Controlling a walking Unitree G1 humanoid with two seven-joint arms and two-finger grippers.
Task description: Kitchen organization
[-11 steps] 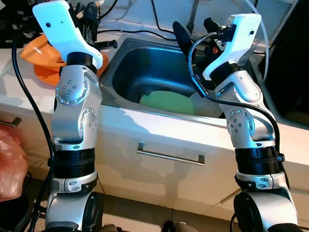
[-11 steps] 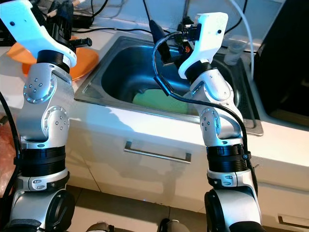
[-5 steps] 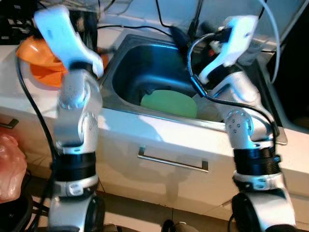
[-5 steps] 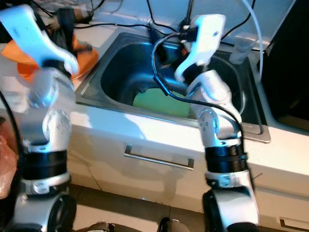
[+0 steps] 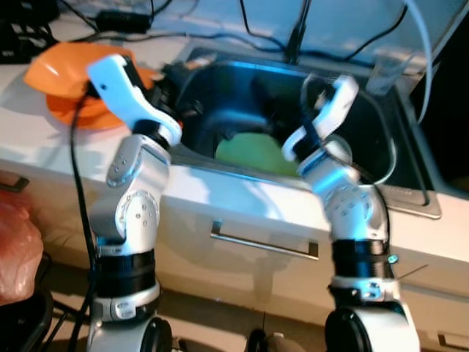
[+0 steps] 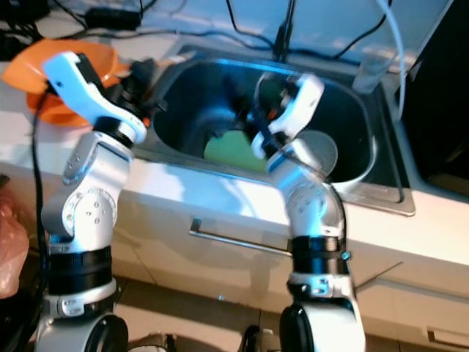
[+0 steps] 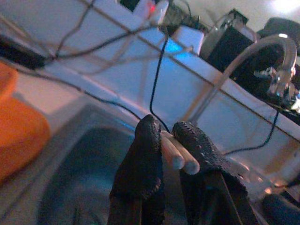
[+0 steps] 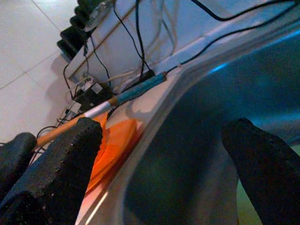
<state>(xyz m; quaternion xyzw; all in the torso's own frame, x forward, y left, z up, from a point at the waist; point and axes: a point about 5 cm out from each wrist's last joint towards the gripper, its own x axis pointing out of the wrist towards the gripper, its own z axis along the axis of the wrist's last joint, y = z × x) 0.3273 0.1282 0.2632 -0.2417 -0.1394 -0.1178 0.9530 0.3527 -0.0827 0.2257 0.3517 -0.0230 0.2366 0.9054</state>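
Two pale wooden sticks, apparently chopsticks (image 7: 180,157), pinched side by side between the black fingers (image 7: 143,164) of the left gripper (image 7: 174,157); ends protruding just past the fingertips. In the left eye view, left gripper (image 5: 174,84) placed upper left of centre, at the left rim of the steel sink (image 5: 399,158), reaching over the basin. Right gripper (image 8: 159,154) spread wide, empty, touching nothing; two fingers (image 8: 70,154) well apart, basin wall between them. In the right eye view, right gripper (image 6: 245,117) placed at upper centre, low inside the sink above a round green plate (image 6: 229,149).

Compared with one second ago: both arms lowered and swung forward from raised positions into the sink; left gripper moved from above the counter to the sink edge; right gripper dropped from the faucet area towards the basin floor; camera view shifted slightly, with motion blur on both arms.

Count: one green plate on the sink floor; one whitish bowl (image 6: 316,150) beside it, right of centre; two orange dishes, a bowl on a plate, on the white counter (image 5: 29,139) at upper left; one clear cup (image 5: 385,73) at upper right behind the sink; the two sticks held in the left gripper, seen also in the right wrist view; one drawer handle (image 5: 264,242) at lower centre; several black cables (image 5: 139,22) along the top edge.
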